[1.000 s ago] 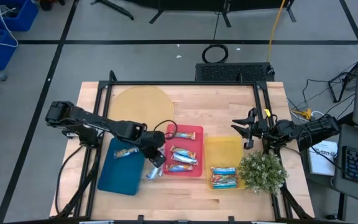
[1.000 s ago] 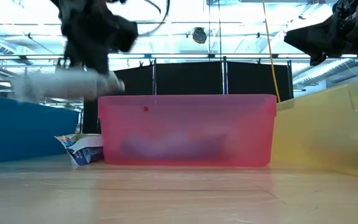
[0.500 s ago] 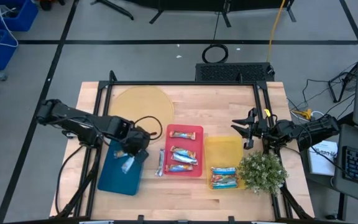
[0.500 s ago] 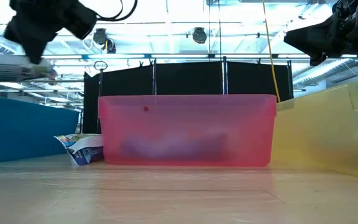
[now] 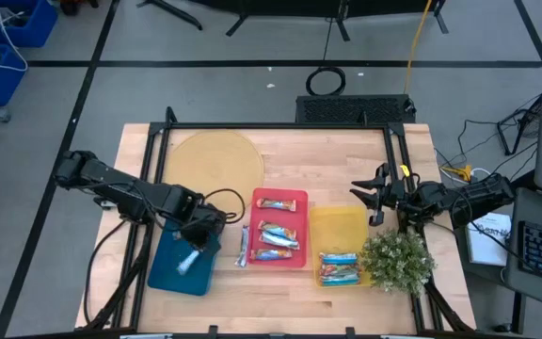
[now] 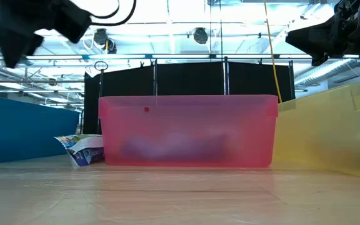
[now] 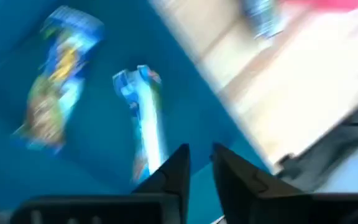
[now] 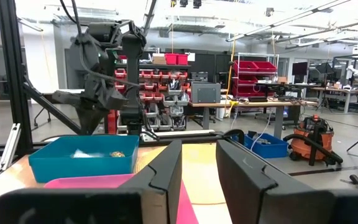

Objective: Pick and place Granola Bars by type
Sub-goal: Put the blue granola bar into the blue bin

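My left gripper [image 5: 199, 237] [image 7: 201, 152] hovers open over the blue tray [image 5: 163, 270], touching nothing. Two light blue granola bars lie flat in that tray: one [image 7: 145, 121] [image 5: 188, 262] just beside my fingers, the other [image 7: 58, 87] farther off. Another bar [image 5: 242, 247] [image 6: 80, 149] lies on the table between the blue tray and the red tray [image 5: 301, 200]. The red tray holds four bars [image 5: 278, 234]. The yellow tray [image 5: 339, 226] holds bars [image 5: 339, 268] at its near end. My right gripper [image 5: 369, 200] [image 8: 199, 152] waits open at the table's right side.
A round wooden board [image 5: 216, 160] lies at the far left of the table. A small green plant [image 5: 398, 259] stands at the near right, beside the yellow tray. Bare wood shows along the table's near edge [image 5: 280, 301].
My left gripper has carried a light blue bar from beside the red tray's near left corner toward the table's left, over the blue tray, and let it go. The bar now lies flat in the tray. The bar on the table stayed put.
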Tool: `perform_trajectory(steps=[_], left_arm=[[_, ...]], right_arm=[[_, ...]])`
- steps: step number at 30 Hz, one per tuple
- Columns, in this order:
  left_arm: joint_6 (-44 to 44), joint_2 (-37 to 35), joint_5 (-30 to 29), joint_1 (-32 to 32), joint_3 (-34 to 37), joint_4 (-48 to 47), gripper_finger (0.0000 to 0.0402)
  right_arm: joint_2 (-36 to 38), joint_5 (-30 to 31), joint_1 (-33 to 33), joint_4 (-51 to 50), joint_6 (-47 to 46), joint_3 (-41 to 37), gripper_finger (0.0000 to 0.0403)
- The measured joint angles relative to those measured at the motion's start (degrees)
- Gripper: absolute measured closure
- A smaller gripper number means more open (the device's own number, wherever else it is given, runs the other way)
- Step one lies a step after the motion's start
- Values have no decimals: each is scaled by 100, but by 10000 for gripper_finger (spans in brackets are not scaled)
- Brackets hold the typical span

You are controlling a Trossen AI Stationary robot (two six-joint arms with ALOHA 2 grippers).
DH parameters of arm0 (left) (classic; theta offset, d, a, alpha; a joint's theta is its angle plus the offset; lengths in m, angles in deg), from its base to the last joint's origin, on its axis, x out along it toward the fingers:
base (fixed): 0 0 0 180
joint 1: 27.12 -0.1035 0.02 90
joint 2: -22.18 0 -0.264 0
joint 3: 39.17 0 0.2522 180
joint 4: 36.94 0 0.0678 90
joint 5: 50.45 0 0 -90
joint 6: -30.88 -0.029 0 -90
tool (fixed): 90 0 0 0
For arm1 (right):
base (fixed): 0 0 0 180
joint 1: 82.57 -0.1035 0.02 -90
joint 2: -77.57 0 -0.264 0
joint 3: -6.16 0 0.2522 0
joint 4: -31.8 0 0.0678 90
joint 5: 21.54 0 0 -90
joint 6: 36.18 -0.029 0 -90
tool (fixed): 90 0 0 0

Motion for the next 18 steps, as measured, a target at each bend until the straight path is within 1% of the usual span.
perform_trajectory(steps=[4, 7, 9, 13, 18], left_arm=[[61, 0, -111, -6, 0, 451, 274], [294, 0, -581, 0, 0, 984, 244], [417, 2, -907, -30, 0, 1241, 231], [432, 24, -1109, -169, 0, 1620, 221], [-89, 434, -1085, -300, -2, 2040, 229]], right_arm=[[0, 0, -2, 0, 1, 2, 312], [0, 0, -2, 0, 2, 0, 312], [0, 0, -1, 0, 0, 1, 312], [0, 0, 0, 0, 0, 1, 312], [0, 0, -2, 0, 0, 0, 312]])
